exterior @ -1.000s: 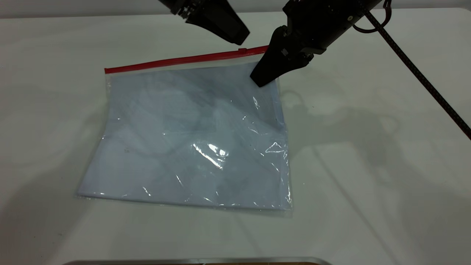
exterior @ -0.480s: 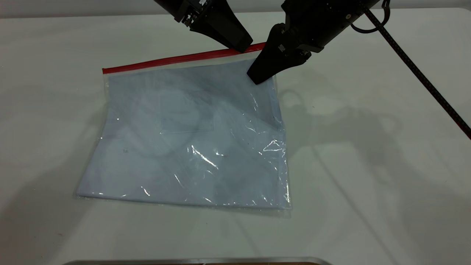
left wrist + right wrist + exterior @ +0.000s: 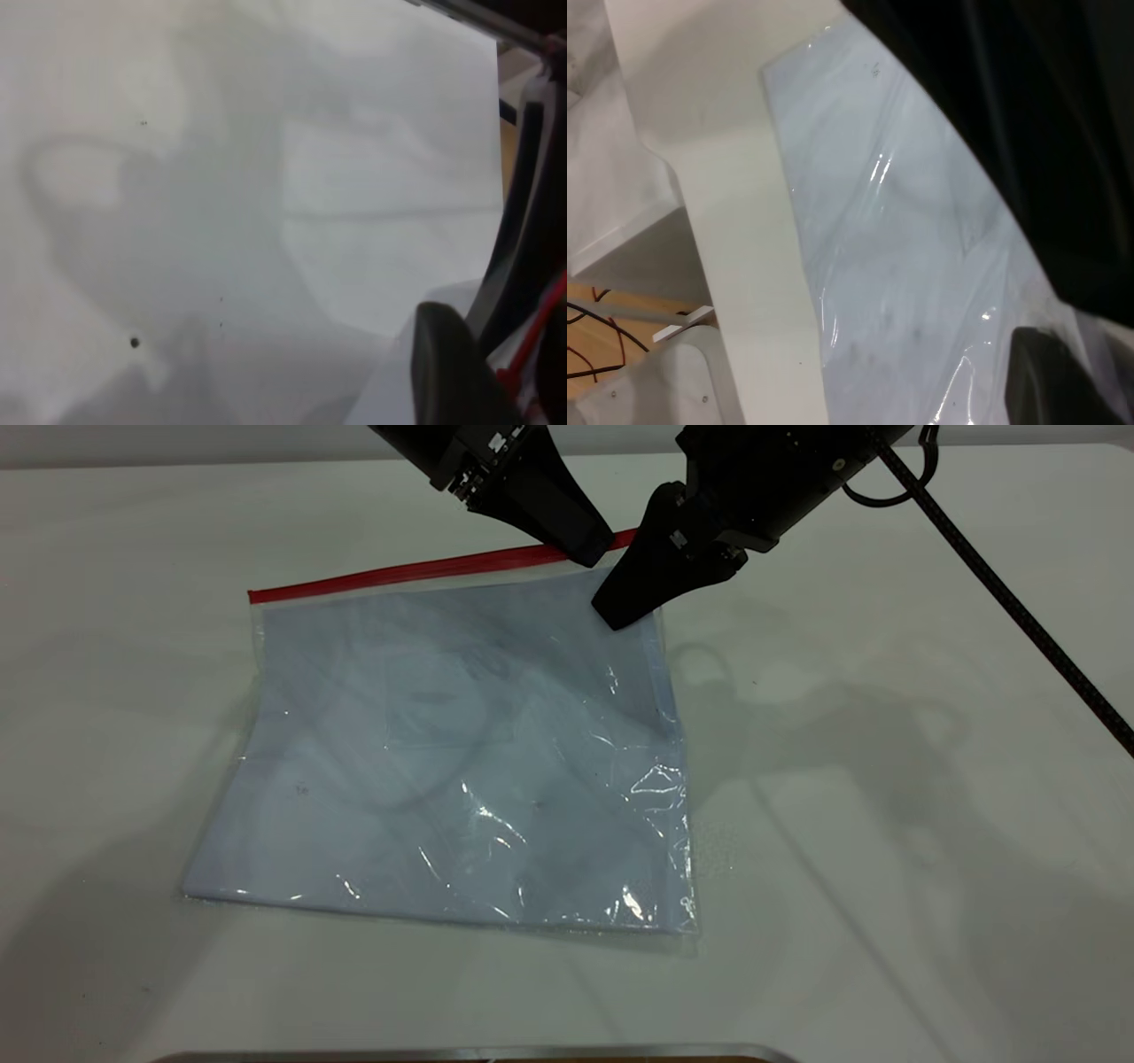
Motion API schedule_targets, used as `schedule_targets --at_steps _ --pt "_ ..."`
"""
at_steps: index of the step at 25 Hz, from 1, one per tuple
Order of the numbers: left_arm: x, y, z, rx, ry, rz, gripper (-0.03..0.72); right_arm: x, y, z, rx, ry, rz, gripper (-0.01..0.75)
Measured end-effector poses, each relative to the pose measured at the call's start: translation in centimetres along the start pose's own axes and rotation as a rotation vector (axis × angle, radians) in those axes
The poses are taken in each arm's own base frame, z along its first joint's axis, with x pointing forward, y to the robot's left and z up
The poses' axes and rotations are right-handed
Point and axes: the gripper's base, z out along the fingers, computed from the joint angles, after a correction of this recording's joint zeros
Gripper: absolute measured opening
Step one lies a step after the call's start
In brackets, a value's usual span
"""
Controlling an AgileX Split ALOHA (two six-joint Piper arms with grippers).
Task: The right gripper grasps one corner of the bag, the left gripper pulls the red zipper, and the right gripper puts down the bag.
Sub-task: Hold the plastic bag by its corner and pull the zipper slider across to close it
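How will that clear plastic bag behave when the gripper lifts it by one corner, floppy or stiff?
Probably floppy: the bag shows wrinkles and creased glare across its film, so it should drape from the right gripper at its corner. Likely light, since only a flat folded cloth shows inside. Possibly slippery, judging by its glossy surface; the red zipper edge looks like its stiffest part.
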Motion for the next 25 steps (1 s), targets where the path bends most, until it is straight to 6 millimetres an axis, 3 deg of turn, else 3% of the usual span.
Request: schedule_targets --at_steps 4,8,16,25 --pt "0.1 0.0 0.0 0.002 0.006 0.004 0.144 0.0 0.0 -0.1 -0.002 -0.003 0.004 0.034" --pt "0.0 0.0 0.0 0.002 0.005 0.017 0.079 -0.4 0.1 -0.6 0.009 -0.014 -0.002 0.034" --pt "-0.4 0.3 -1.0 -0.007 -0.060 0.001 0.062 -0.8 -0.7 -3.1 0.030 -0.067 0.017 0.034" --pt "1.0 1.7 -3.9 -0.030 -0.085 -0.034 0.063 -1.3 -1.2 -4.4 0.024 -0.150 0.075 0.034"
